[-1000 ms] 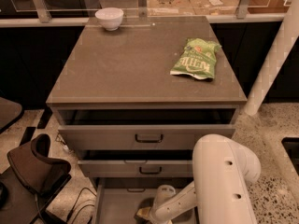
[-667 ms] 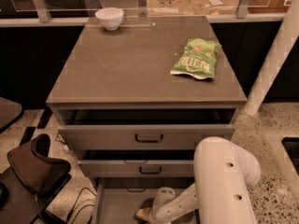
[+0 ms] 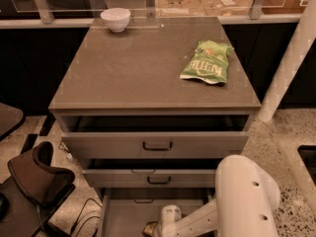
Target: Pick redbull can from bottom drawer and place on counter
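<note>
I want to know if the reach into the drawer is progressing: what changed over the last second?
The arm has sunk slightly lower and rightward, taking the gripper a little deeper into the bottom drawer, at the picture's lower edge. Whether it holds anything cannot be told. The counter, green bag, white bowl and two upper drawers stayed as they were.

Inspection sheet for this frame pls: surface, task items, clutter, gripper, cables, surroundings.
Surface: counter, grey-brown, flat.
Job's things: bottom drawer open; redbull can cannot be made out.
Clutter: green snack bag and white bowl on the counter.
Grippers: gripper low inside the bottom drawer, at the frame's lower edge.
Cables: dark cable on the floor, left of the drawers.
Surroundings: white pillar on the right, brown seat on the left.
</note>
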### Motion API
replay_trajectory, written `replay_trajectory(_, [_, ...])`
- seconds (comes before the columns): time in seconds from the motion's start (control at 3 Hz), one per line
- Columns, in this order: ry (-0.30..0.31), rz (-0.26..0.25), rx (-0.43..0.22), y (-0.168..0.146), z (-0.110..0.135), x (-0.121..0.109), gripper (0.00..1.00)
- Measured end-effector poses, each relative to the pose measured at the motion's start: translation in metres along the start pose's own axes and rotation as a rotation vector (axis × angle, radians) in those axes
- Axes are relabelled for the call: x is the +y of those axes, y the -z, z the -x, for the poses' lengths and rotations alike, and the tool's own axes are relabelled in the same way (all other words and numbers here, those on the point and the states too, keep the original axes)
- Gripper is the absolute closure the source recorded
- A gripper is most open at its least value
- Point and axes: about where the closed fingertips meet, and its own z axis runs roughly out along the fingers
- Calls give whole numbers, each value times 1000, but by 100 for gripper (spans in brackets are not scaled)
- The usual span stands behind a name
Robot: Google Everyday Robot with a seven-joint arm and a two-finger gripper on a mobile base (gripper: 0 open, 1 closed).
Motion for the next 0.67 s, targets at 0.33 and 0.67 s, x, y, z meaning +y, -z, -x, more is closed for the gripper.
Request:
replay_trajectory(0.33, [8, -2, 4, 0, -1, -1, 41])
replay_trajectory(0.67, [8, -1, 3, -1, 0, 0, 65])
